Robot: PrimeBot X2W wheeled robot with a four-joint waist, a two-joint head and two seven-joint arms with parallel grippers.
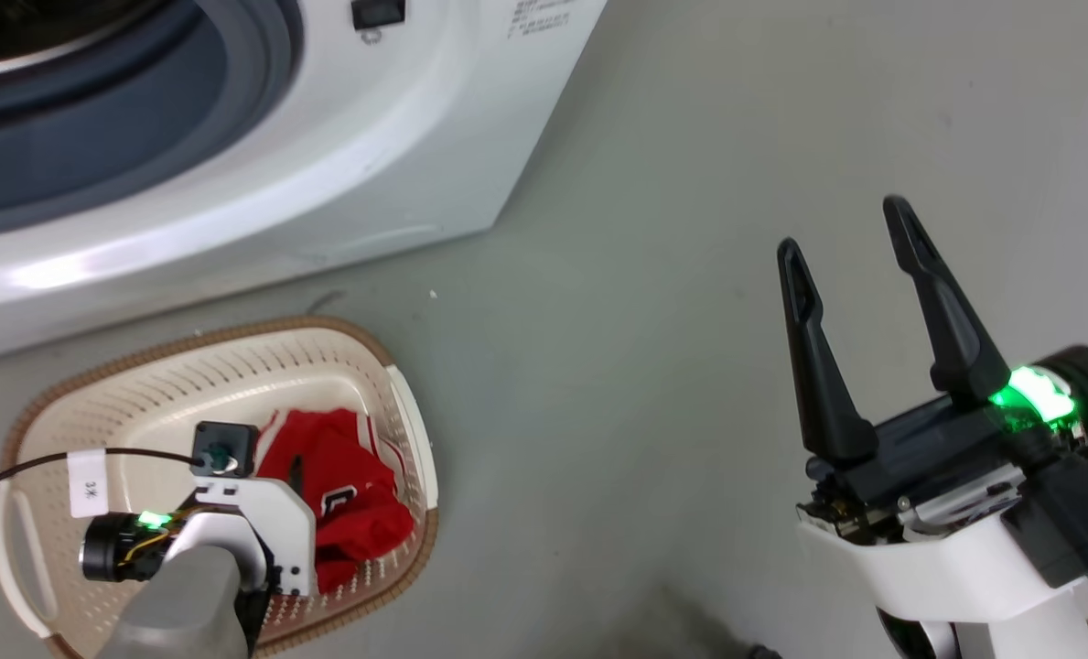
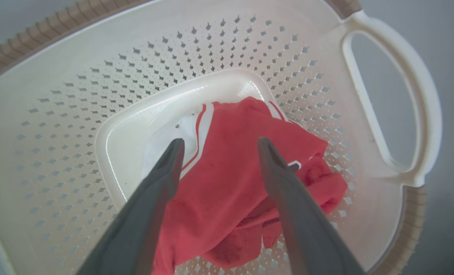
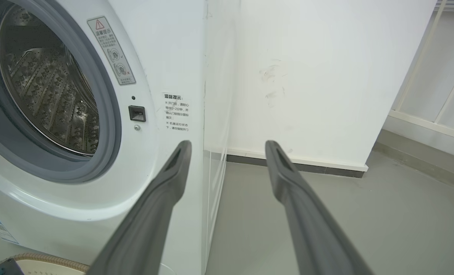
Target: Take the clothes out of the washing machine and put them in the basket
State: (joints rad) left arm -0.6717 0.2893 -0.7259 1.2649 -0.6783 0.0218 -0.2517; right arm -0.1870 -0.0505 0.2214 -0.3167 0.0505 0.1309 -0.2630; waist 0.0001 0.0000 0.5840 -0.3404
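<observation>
Left claw: your left gripper (image 2: 220, 143) is hanging over the basket (image 1: 187, 375), its fingers spread apart and gripping nothing.
Right claw: your right gripper (image 1: 842, 225) is hovering over the grey floor (image 1: 653, 275) at the right, fingers parted and empty.
Clothes: the clothes (image 2: 230, 172) are lying bunched in the basket's right half, beneath your left fingers.
Washing machine: the washing machine (image 3: 165, 57) is standing at the far left, its steel drum (image 3: 47, 88) showing through the porthole.
</observation>
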